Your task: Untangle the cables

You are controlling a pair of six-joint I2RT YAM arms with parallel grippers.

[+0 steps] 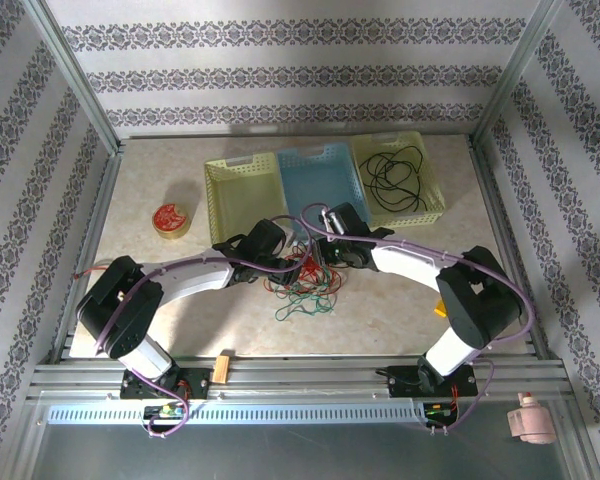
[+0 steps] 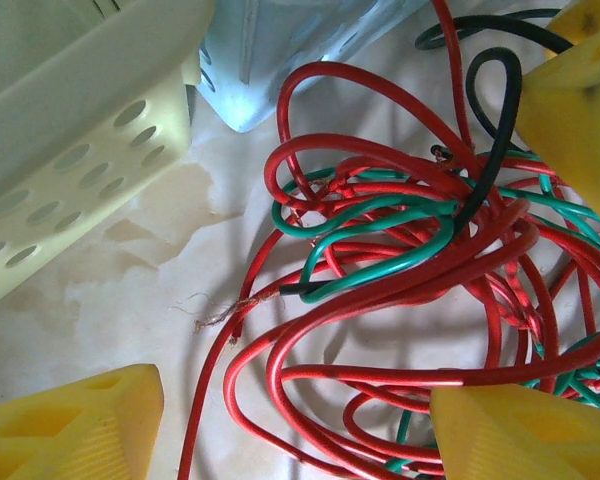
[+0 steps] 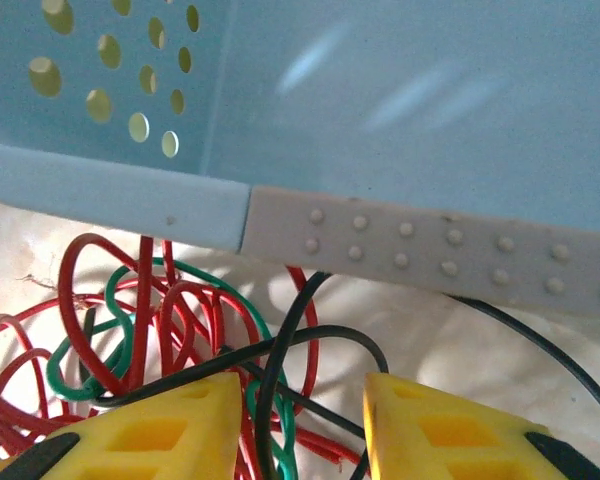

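1. a tangle of thin red, green and black cables [image 1: 305,285] lies mid-table on the pale marbled tabletop [image 1: 400,300], just in front of a light blue perforated plastic basket [image 1: 315,175]; both arms reach into it, one from each side
2. the left gripper [image 2: 295,425], with yellow ribbed fingers, is spread wide and sits low over the knot; red loops with green strands woven through them lie between its fingers, and a frayed copper end [image 2: 238,308] rests loose on the table near a pale yellow perforated basket [image 2: 80,130]
3. the right gripper [image 3: 300,425] is also spread, close under the blue basket's rim; a black strand [image 3: 265,400] runs through the gap between its fingers, not yet pinched
4. the step in hand looks like singling out one strand, and the black one is the likely pick because it lies over the red and green
5. to do it well, close on the black strand alone, with no red loop caught alongside
6. the left claw would best pin the red bulk while the right draws slowly along the strand's run, away from the basket rim
7. the likely trouble is the whole knot dragging along, or so thin a wire slipping free
8. a coiled black cable [image 1: 395,180] already lies in the far right yellow-green basket [image 1: 432,170]
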